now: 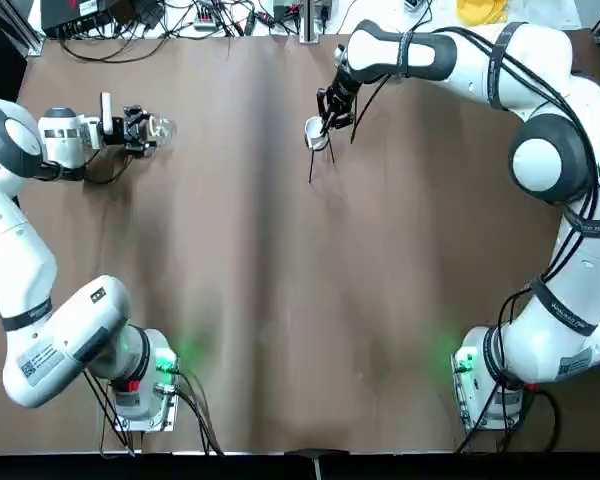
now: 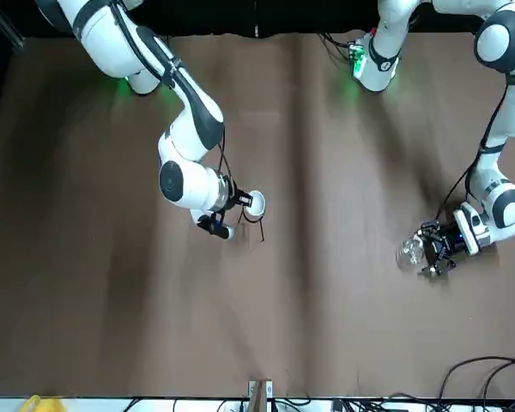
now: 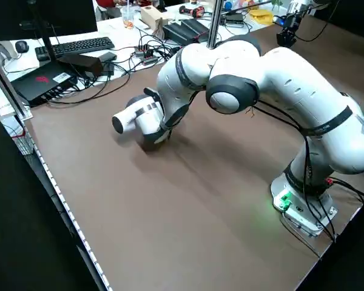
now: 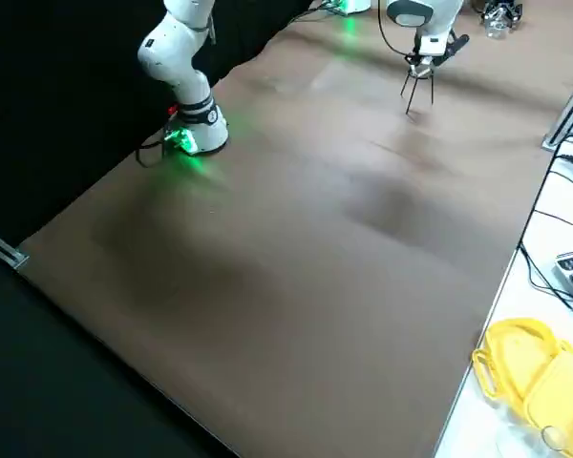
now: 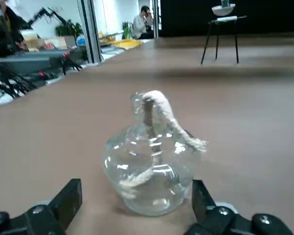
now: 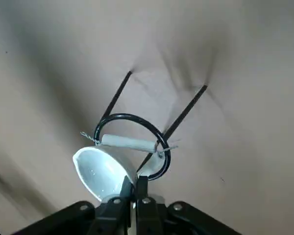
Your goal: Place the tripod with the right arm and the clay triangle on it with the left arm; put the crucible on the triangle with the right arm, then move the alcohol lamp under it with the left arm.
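Note:
The black tripod [image 1: 314,158] stands at the far middle of the table with the white clay triangle [image 6: 130,143] lying across its ring [image 6: 132,142]. My right gripper [image 6: 136,183] is shut on the rim of the white crucible [image 6: 100,174], which it holds tilted just over the ring's edge; the crucible [image 1: 317,135] also shows from overhead. At the far left the clear glass alcohol lamp [image 5: 152,166] stands upright on the table with its wick out. My left gripper [image 1: 145,128] is low at the table and open, one finger [image 5: 68,200] on each side of the lamp without touching it.
Cables and equipment [image 1: 180,15] line the table's far edge. A yellow object [image 4: 530,367] lies on a white side bench. Both arm bases [image 1: 145,390] stand at the near edge, with broad bare brown tabletop [image 1: 310,320] between them.

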You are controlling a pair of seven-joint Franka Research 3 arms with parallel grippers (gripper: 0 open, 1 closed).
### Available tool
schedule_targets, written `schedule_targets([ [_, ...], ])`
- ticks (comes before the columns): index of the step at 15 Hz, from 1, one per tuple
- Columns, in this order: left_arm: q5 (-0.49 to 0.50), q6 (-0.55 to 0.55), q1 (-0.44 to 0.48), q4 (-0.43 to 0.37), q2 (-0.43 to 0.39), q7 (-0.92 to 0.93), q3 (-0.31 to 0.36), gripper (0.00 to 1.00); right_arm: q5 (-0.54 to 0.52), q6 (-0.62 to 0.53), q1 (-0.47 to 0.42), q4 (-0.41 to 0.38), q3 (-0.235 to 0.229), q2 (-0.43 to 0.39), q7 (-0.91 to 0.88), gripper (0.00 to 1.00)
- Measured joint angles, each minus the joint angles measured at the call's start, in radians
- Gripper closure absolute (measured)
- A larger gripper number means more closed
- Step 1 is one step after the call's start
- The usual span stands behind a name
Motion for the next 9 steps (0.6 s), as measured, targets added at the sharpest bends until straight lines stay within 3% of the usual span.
schedule_targets([
  [9,-0.124,0.0,-0.055,-0.001,0.031,0.024,0.001,0.01,-0.002,0.0,0.0,0.0,-0.001,0.014,-0.001,0.94],
])
